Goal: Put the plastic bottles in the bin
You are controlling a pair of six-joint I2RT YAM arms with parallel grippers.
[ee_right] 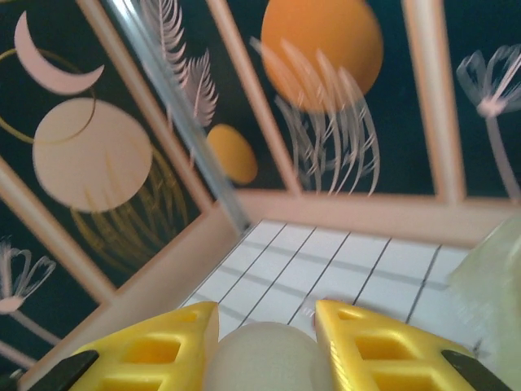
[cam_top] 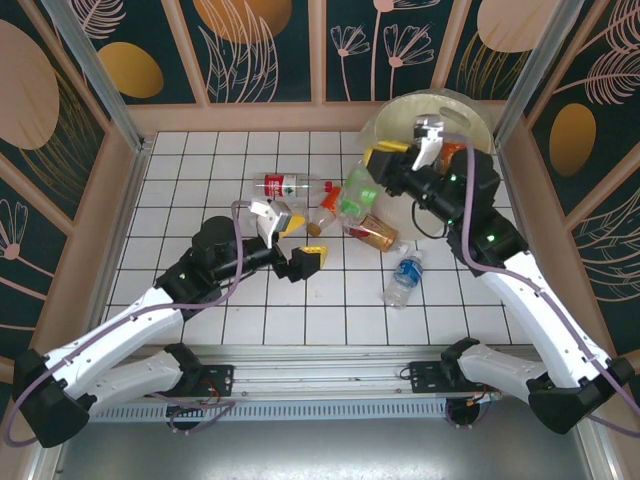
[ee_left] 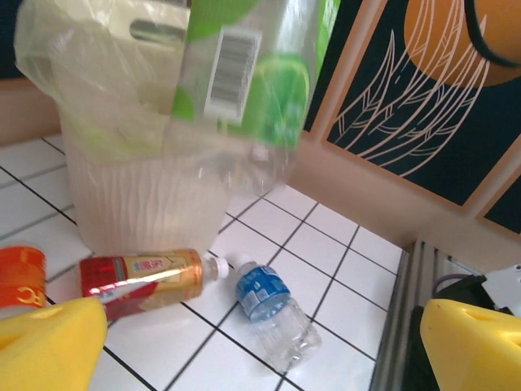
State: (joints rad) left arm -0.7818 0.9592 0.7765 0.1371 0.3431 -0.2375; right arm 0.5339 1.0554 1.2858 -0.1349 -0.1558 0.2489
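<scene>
Top view: several bottles (cam_top: 285,185) are seen lying on the table (cam_top: 200,170) near the bin (cam_top: 470,108); the left claw (cam_top: 298,240) is spread open and empty.
Left wrist: a green-labelled bottle (ee_left: 252,73) is seen aloft before the bin.
Right wrist: the right claw (ee_right: 264,326) is closed on a pale rounded thing, judged to be that bottle.
Progress: most is judged undone.

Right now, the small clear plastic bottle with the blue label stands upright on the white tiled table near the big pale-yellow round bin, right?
No. The small clear blue-labelled plastic bottle lies on its side, not upright. It is on the white tiled table near the big pale-yellow round bin; the left wrist view shows it.
</scene>
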